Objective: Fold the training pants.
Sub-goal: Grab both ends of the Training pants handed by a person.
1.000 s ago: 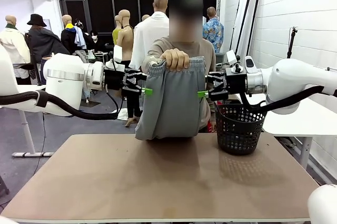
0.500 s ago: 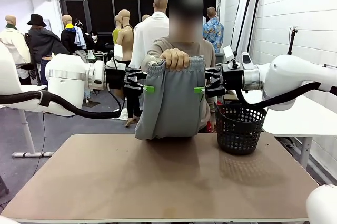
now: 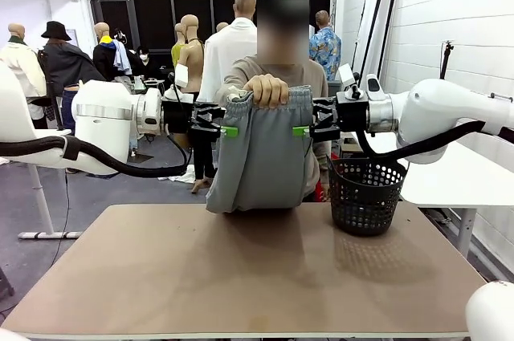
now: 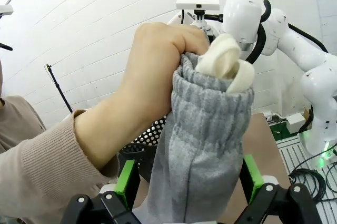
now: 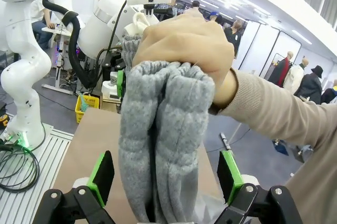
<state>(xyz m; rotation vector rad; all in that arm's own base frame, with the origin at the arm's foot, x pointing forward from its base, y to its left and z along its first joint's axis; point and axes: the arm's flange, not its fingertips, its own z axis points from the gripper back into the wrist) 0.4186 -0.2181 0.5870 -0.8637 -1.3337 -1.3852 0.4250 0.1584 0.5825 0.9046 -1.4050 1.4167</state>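
A person's hand (image 3: pixel 267 90) holds the light grey training pants (image 3: pixel 261 156) up by the bunched waistband, and the legs hang down to the table. My left gripper (image 3: pixel 228 130) is open at the pants' left edge, just below the waistband. My right gripper (image 3: pixel 300 130) is open at the right edge, at the same height. In the left wrist view the grey fabric (image 4: pixel 202 145) hangs between the green pads (image 4: pixel 128 179), with a pale drawstring loop (image 4: pixel 226 63) on top. In the right wrist view the pants (image 5: pixel 158 129) hang between the open pads (image 5: pixel 102 176), under the hand (image 5: pixel 184 37).
A black mesh basket (image 3: pixel 365 192) stands at the table's far right, just below my right arm. The brown table (image 3: pixel 241 277) stretches toward the near edge. The person stands right behind the pants at the far side.
Both grippers have moved inward toward the pants, the left one to the right and the right one to the left. They now straddle the fabric's edges. The person's hand has stayed put.
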